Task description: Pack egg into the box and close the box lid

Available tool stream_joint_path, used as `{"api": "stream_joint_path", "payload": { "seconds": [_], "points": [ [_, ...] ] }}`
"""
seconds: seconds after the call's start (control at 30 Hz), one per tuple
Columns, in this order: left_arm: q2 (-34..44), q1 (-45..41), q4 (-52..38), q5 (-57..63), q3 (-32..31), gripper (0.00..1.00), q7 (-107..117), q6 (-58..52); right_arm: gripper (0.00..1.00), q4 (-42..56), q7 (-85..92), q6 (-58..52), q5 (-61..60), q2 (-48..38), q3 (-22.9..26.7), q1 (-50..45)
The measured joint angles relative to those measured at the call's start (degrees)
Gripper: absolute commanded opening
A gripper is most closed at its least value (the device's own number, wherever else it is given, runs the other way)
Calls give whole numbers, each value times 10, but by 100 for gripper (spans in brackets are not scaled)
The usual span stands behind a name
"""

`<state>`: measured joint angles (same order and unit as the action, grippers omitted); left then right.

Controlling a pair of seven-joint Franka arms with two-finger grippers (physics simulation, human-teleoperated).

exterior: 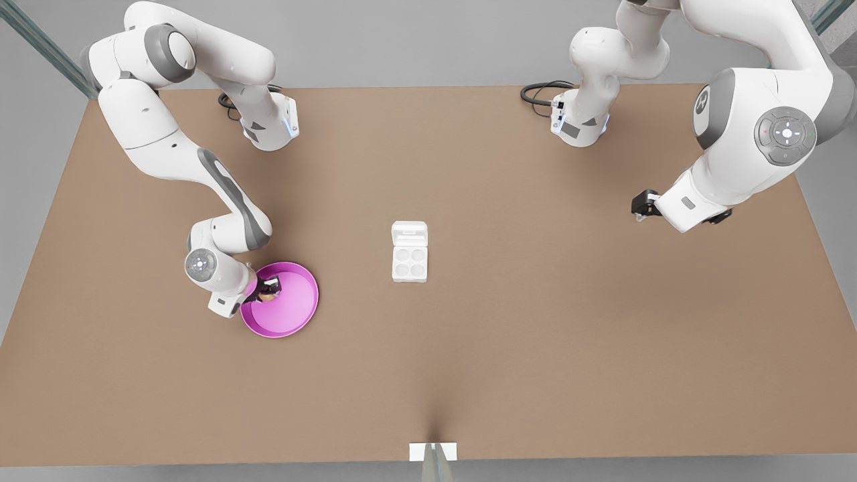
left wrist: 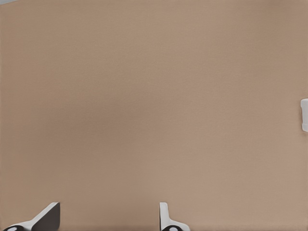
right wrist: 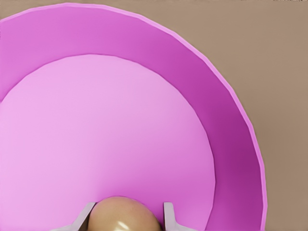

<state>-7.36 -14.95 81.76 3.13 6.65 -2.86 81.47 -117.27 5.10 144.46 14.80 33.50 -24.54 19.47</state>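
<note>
1. A brown table (exterior: 469,348) fills the scene, with grey floor beyond its edges.
2. The right gripper (exterior: 269,289) is seen on the front view's left, lowered into the pink plate (exterior: 298,321); its fingers (right wrist: 168,214) are set closely on either side of the egg (right wrist: 122,214), and a grip appears to be made or nearly made.
3. The left gripper (left wrist: 108,216) is held high over bare table on the front view's right, fingers spread wide and holding nothing; that arm waits.
4. The box (exterior: 409,261) sits mid-table, well apart from the plate, its four cups empty and the box lid (exterior: 409,235) laid open flat.
5. A firm, centred hold should be confirmed before the egg is raised straight up clear of the plate's wall.
6. The egg's lower half is cut off in the right wrist view, so actual pad contact cannot be told.
</note>
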Motion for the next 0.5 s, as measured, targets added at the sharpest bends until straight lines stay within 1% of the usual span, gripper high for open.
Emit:
{"api": "stream_joint_path", "payload": {
  "seconds": [0.13, 0.23, 0.4, 0.5],
  "points": [
    [0, 0, 0, 0, 0, 100, 0, 0, 40, 1, 8, -4, -3, -6, -4, 3],
    [0, -1, 0, 0, 0, 100, 0, 0, 41, 13, 12, -7, -3, -18, -20, 9],
    [0, -1, 0, 0, 0, 100, 1, -1, 41, 117, 19, -62, -7, -21, -39, 2],
    [0, 0, 0, 0, 0, 100, 1, -1, 41, 171, 19, -96, -12, -17, -42, -17]
  ]
}}
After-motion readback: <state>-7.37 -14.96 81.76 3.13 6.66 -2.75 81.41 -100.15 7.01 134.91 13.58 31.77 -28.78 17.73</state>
